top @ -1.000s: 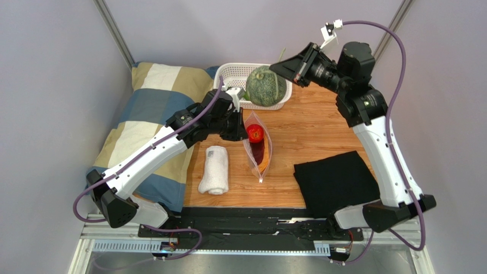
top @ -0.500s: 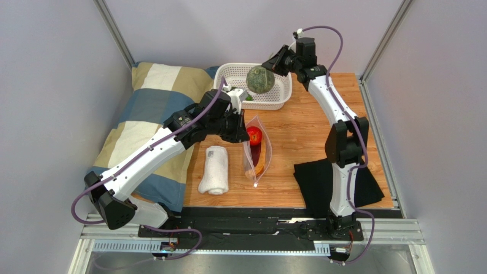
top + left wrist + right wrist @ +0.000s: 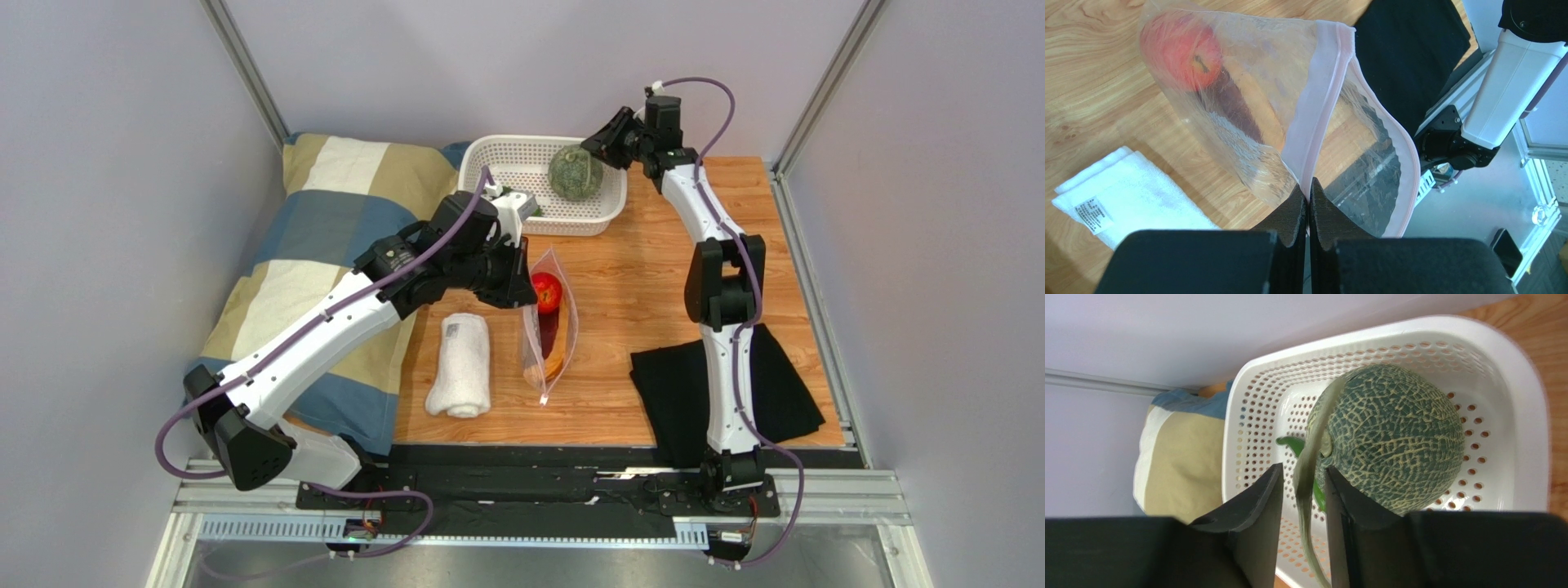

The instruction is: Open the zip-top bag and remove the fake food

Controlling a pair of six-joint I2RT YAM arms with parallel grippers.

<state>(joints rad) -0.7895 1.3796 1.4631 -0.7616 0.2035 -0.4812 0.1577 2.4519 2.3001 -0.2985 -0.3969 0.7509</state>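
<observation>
The zip-top bag (image 3: pixel 552 331) lies on the wooden table, mouth facing up. My left gripper (image 3: pixel 1309 184) is shut on its pinkish zip strip (image 3: pixel 1321 104) and holds the mouth apart. Inside the bag are a red apple (image 3: pixel 1180 43) and a dark purple-and-orange piece (image 3: pixel 1241 116). The round netted green vegetable (image 3: pixel 1395 435) rests in the white basket (image 3: pixel 1530 404), beside a slim green pepper (image 3: pixel 1293 444). My right gripper (image 3: pixel 1303 468) stands open at the basket's far right, and the vegetable's stem (image 3: pixel 1309 447) runs loose between its fingers.
A rolled white towel (image 3: pixel 459 364) lies left of the bag. A black cloth (image 3: pixel 669 380) covers the table's near right part. A checked pillow (image 3: pixel 307 245) lies off the table's left edge. Grey walls close in both sides and the back.
My right arm has stretched out and carried the green vegetable down into the basket, and its jaws have parted from the stem. The left gripper still pinches the bag's strip.
</observation>
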